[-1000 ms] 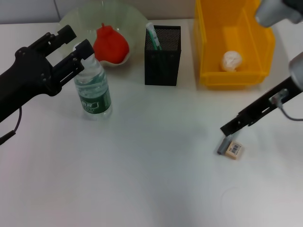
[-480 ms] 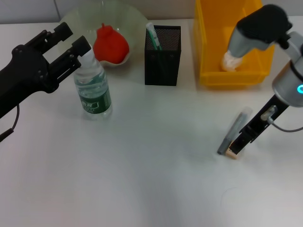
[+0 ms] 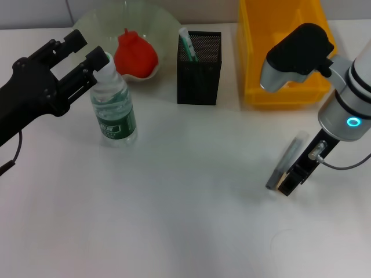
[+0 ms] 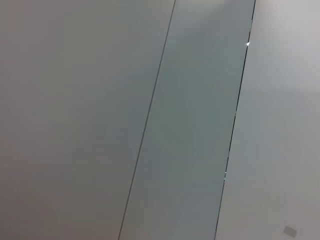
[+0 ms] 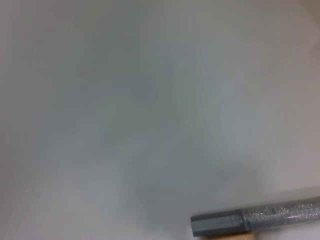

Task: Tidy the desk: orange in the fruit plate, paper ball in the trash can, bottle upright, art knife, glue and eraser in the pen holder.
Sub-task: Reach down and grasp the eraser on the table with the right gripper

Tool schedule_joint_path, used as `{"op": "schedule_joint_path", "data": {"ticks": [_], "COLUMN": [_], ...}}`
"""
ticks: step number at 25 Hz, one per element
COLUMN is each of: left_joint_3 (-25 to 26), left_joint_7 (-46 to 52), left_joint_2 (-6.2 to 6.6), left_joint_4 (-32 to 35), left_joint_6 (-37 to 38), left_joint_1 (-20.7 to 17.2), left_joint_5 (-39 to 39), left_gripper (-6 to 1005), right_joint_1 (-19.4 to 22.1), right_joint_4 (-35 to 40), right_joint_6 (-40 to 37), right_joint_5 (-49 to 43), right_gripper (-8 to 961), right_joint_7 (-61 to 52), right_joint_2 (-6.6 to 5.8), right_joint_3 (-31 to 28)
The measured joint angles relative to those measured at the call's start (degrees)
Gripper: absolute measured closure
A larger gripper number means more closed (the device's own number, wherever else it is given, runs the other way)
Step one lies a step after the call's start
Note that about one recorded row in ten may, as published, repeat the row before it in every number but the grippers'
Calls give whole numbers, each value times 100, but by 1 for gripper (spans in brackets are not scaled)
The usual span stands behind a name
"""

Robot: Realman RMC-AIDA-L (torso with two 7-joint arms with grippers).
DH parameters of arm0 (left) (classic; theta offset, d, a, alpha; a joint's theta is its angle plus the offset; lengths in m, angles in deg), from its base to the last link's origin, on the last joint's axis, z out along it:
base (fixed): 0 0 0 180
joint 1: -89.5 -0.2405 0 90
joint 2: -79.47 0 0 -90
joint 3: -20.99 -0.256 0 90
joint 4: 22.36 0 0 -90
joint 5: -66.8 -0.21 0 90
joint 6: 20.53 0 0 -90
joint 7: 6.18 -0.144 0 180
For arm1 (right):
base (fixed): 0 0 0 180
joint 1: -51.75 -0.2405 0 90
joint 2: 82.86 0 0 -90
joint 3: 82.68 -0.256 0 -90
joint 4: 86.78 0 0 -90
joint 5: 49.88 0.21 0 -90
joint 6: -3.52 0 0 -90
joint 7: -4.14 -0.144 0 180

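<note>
Head view, left arm: the left gripper point(image 3: 87, 57) reaches in level from the left, fingers spread wide with the upright water bottle point(image 3: 113, 104) cap outside the gap, beside the lower finger, gripping nothing.
Head view, right arm: the right gripper point(image 3: 288, 184) points steeply down at the desk point(image 3: 174, 202), right beside the grey art knife point(image 3: 286, 160); its opening cannot be told.
Head view, holder: the black mesh pen holder point(image 3: 199, 68) stands between fruit plate point(image 3: 95, 23) and yellow bin point(image 3: 255, 63).
Left wrist view: only blank panels.
Right wrist view: the art knife point(image 5: 260, 220) lies flat on the desk point(image 5: 125, 100).

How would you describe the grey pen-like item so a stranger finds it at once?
Start at the yellow bin at the table's far right. Nearer the robot than it, beside the right tool, lies a slim grey stick with a glittery barrel. A small tan eraser touches its end.
</note>
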Motion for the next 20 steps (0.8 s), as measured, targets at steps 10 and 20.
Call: {"op": "schedule_joint_path", "data": {"ticks": [10, 20], "left_joint_3": [0, 0], "left_joint_7": [-11, -17], "left_joint_2": [0, 0], "left_joint_4": [-20, -19], "left_joint_6": [4, -19], "left_joint_1": [-12, 20], "left_joint_5": [-5, -1], "left_gripper": [405, 405], "right_joint_1": [-47, -167], "right_joint_4": [-179, -308], "right_joint_6": [255, 314], "right_joint_5": [-21, -21], "right_gripper": [332, 364], "right_joint_7": [5, 16], "right_joint_2": [7, 16], "right_joint_3": [288, 372]}}
